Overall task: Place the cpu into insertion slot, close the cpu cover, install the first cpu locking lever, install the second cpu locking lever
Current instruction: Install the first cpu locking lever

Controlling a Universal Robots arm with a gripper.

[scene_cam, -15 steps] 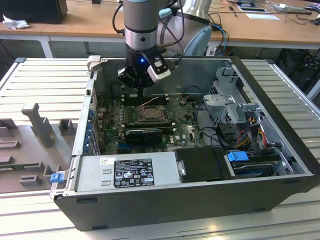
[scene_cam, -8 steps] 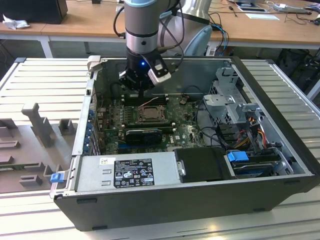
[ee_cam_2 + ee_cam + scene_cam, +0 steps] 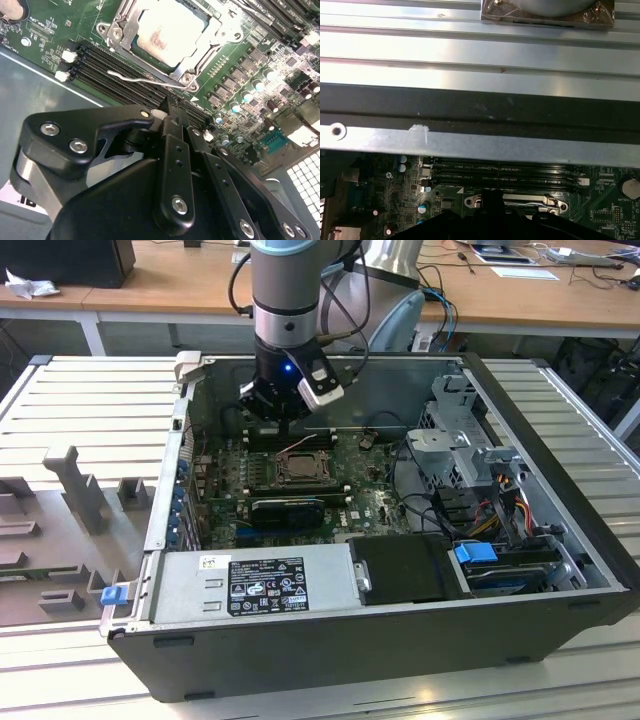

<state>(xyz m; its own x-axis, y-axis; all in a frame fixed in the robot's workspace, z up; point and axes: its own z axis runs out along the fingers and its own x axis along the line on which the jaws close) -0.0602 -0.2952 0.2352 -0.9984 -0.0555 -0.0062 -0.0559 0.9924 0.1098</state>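
Note:
The cpu (image 3: 170, 35) lies flat in the insertion slot (image 3: 300, 470) on the green board, pale face up. The cpu cover (image 3: 126, 27) is down around it as a silver frame. One thin wire locking lever (image 3: 150, 79) runs along the socket's edge beside the memory slots, its free end unhooked. My gripper (image 3: 175, 107) hangs just over the memory slots next to that lever, fingers together with nothing seen between them. In the exterior view the gripper (image 3: 283, 425) sits above the socket's far side. The first wrist view has the gripper (image 3: 490, 197) dark in front of the socket's edge.
Long black memory slots (image 3: 125, 85) lie between gripper and socket. A black card (image 3: 290, 508), the power supply (image 3: 250, 585) and a drive cage (image 3: 460, 440) crowd the open case. The case wall (image 3: 470, 145) is close behind. A grey fixture (image 3: 80, 490) stands at the exterior view's left.

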